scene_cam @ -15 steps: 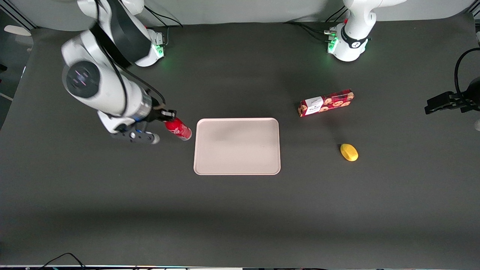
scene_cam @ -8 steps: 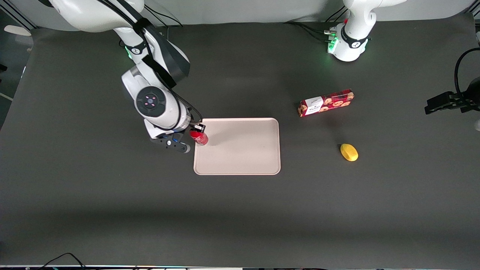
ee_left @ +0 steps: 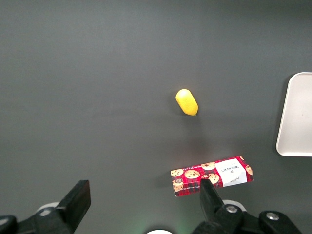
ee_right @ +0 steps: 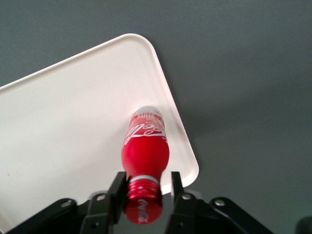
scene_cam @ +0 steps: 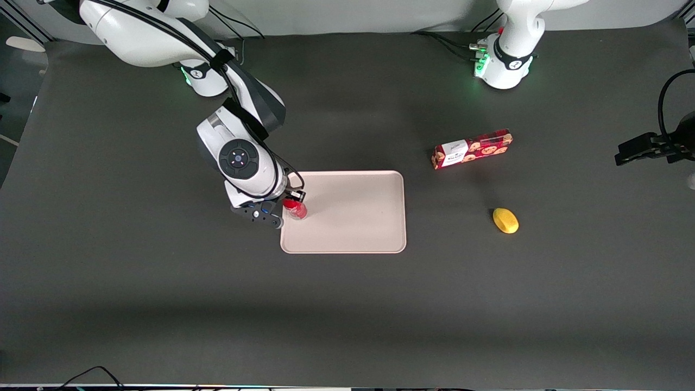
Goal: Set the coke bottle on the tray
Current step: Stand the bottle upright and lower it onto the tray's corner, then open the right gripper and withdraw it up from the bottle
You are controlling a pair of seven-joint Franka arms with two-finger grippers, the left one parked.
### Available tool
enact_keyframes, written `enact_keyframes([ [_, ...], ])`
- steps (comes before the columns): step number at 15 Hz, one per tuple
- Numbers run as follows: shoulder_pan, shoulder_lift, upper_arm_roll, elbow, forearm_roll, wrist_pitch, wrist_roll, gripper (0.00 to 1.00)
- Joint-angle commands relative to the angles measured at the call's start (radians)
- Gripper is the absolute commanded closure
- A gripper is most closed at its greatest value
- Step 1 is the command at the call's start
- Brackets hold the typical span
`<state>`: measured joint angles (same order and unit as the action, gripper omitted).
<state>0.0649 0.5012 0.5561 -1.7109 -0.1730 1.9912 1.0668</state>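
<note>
Since a second ago the coke bottle (scene_cam: 296, 208) has been carried from the bare worktop (scene_cam: 163, 282), at the working arm's end, to a spot on the tray (scene_cam: 358, 217), just inside the rim nearest the working arm. In the wrist view the tool (ee_right: 146, 187) is seen clenched on the bottle's neck just below the red cap, with the bottle (ee_right: 145, 146) standing upright and its silvery base down on the tray (ee_right: 58, 146). The base already touches the tray surface. For the step to be done well, the bottle is best held straight with the base seated flat, and only then released, since a slim bottle is easily toppled. The cookie box (scene_cam: 471, 148) and yellow object (scene_cam: 505, 220) lie well apart toward the parked arm's end.
</note>
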Motion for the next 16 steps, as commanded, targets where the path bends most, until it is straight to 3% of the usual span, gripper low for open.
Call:
enact_keyframes([
  [1, 0.000, -0.013, 0.007, 0.014, -0.026, -0.002, 0.036, 0.11],
  [3, 0.000, -0.053, 0.008, 0.054, -0.025, -0.053, 0.030, 0.07],
  [6, -0.010, -0.114, 0.021, 0.221, -0.026, -0.263, -0.022, 0.06],
  [7, -0.010, -0.133, 0.021, 0.287, -0.026, -0.349, -0.059, 0.00],
  [11, -0.039, -0.234, -0.007, 0.456, -0.020, -0.624, -0.281, 0.00],
  [13, -0.057, -0.330, -0.089, 0.448, -0.007, -0.669, -0.454, 0.00],
  [16, -0.057, -0.450, -0.292, 0.366, 0.075, -0.677, -0.661, 0.00],
])
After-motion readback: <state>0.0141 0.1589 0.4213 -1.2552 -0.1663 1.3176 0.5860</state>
